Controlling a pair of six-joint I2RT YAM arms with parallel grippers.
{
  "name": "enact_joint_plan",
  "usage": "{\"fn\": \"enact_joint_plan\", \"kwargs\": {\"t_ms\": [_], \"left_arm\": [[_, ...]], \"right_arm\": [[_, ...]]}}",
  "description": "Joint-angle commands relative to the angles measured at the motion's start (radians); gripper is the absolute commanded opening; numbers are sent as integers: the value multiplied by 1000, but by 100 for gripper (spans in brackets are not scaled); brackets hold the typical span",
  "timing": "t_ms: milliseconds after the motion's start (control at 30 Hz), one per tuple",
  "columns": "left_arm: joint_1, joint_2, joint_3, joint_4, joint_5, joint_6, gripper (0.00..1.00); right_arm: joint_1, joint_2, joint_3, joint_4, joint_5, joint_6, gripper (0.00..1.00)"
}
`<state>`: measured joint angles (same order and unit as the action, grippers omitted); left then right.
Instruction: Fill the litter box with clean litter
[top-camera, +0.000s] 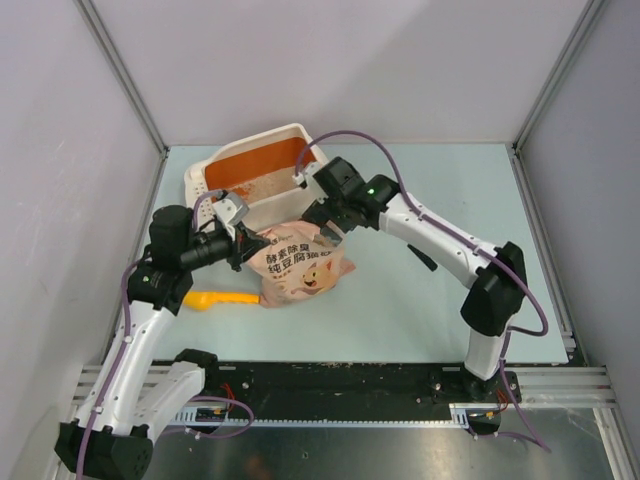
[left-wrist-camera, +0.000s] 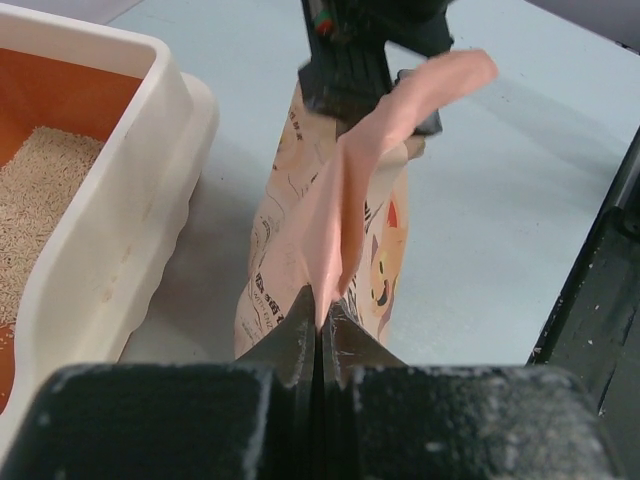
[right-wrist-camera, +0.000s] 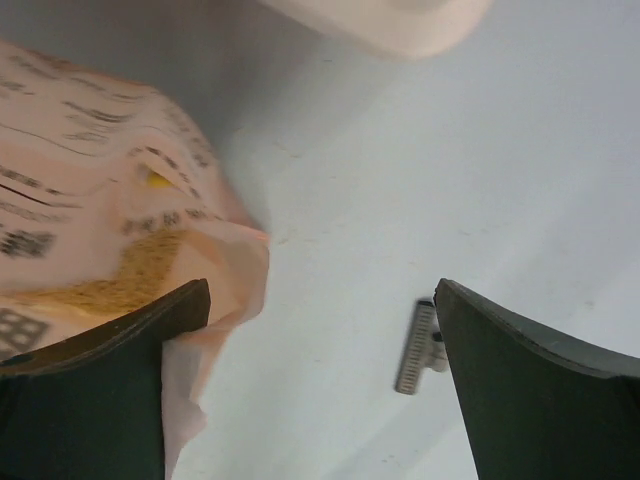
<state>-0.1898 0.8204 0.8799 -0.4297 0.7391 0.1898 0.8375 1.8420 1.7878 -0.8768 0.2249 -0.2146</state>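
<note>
Pink-beige bag (top-camera: 303, 270) carries dark Chinese print, approx. "酵素除臭 / 纯豆腐猫砂"; smaller txt lines on it unreadable.

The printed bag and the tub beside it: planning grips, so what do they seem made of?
Pink-beige printed bag: thin flexible plastic film, apparently, slightly glossy; its top folds and creases. Cream-white rectangular litter box: rigid moulded plastic, smooth semi-matte; thick rounded rim.

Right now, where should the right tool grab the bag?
Take the bag by the free far end of its upright top flap, probably from the right: it is thin and flat, the left tool pinches the near end, and the open right tool sits beside it.
</note>
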Motion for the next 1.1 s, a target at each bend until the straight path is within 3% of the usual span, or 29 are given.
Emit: {"fn": "enact_joint_plan", "kwargs": {"t_ms": [0,333,433,467,600,733,833,900,967,1000,1067], "left_arm": [[0,-29,16,95,42,-49,1],[-2,28,45,98,92,-55,6],[-10,43,59,100,114,-52,29],[-14,46,63,98,112,-43,42],[-56,104,88,94,103,-3,59],[-97,167,94,60,53,98,64],[-122,215,96,45,-33,157,62],[-126,238,108,37,-50,177,58],[-129,266,129,35,-69,192,46],[-129,275,140,35,-70,197,31],[-129,293,171,34,-81,214,17]], "right_arm": [[-57,-81,4,21,130,-86,100],[-48,-26,45,-42,-139,21,95],[-51,-15,73,-77,-197,32,82],[-57,-15,76,-85,-209,43,79],[-74,-23,85,-116,-286,64,60],[-94,-29,87,-119,-337,77,42],[-109,-27,90,-110,-369,78,29],[-120,-21,111,-103,-381,81,4],[-132,-10,139,-91,-386,84,0],[-138,6,159,-93,-391,89,0],[-155,22,211,-87,-401,98,0]]}}
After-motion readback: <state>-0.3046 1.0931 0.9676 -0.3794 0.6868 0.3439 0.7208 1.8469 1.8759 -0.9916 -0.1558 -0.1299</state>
